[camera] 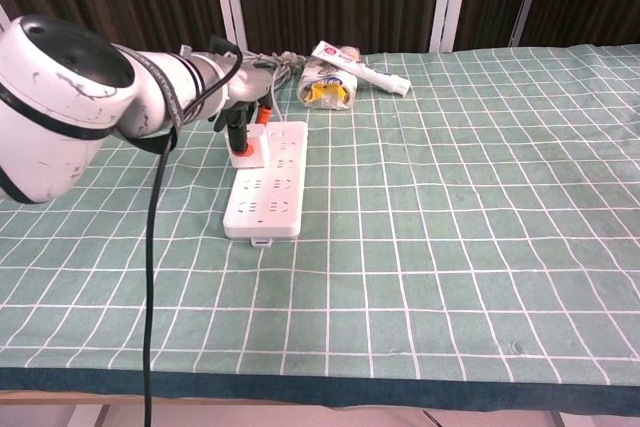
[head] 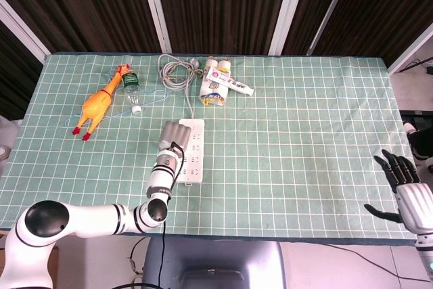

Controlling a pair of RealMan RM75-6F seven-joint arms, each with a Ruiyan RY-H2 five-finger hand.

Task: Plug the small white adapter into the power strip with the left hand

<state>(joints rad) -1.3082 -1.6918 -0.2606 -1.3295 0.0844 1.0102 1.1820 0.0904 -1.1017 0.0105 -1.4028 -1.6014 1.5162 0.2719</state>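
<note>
One flat white power strip (camera: 268, 179) — gridded cloth (camera: 450, 197)

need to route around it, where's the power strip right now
The power strip lies left of centre on the green cloth in the head view, under the left hand, with the coiled cable behind it.

The left hand (head: 170, 135) sits over the left edge of the white power strip (head: 192, 150) on the green checked cloth (head: 298, 120). A rubber chicken (head: 99, 103) and small bottle (head: 132, 89) lie far left. The right hand (head: 406, 187) hangs fingers apart over the table's front right corner.
</note>
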